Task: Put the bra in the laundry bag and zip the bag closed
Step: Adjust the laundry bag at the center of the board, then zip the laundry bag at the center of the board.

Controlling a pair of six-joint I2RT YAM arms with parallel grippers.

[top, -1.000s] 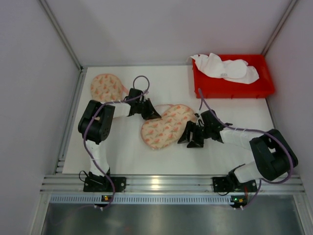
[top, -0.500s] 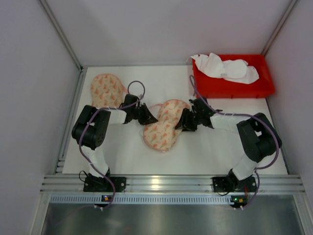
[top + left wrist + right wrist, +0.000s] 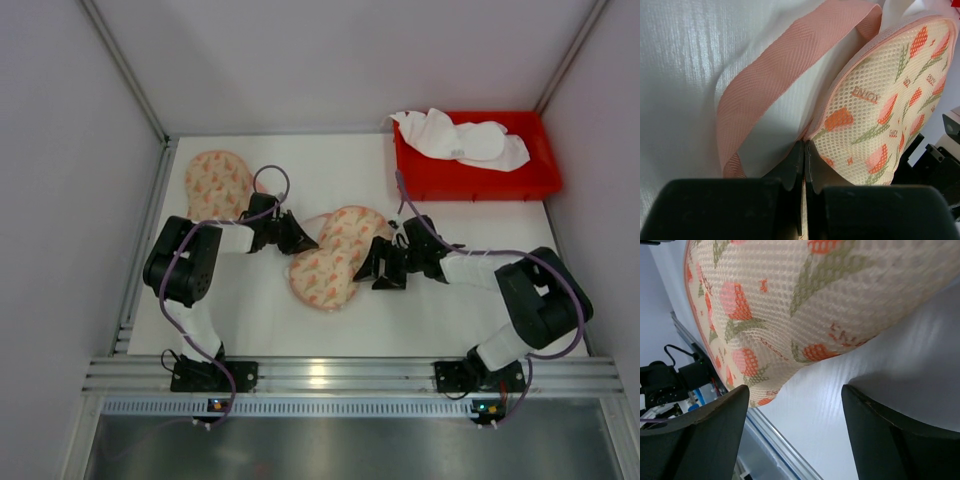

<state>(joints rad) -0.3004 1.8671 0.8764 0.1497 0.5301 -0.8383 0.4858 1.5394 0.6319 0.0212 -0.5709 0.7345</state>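
Left wrist view gives you the pinch itself. The left gripper (image 3: 804, 157) is clamped tight on a thin bit of the laundry bag (image 3: 880, 115) edge, right where the pink strap (image 3: 785, 75) loops out of the seam. That hold looks shallow to me. If you tug sideways, the mesh may slide out, or you may end up holding only the strap.

The right gripper (image 3: 795, 395) has its jaws standing well apart with nothing between them, just beside the bag's far edge. Its own camera shows the mesh bulging up off the table (image 3: 865, 355) ahead of the fingers. If you close there, you could pinch both layers together and seal the mouth rather than open it. I cannot tell from any view whether the zip is open.

The overhead view adds what neither wrist camera shows. The white garment I take to be the bra (image 3: 455, 138) lies heaped in the red bin (image 3: 480, 182) at the far right, well apart from the bag in the middle of the table. A second floral pad (image 3: 217, 182) lies at the far left. With only the left arm holding the bag, you have the right one free to fetch the bra. Letting go with the left gripper may let the bag flop flat.
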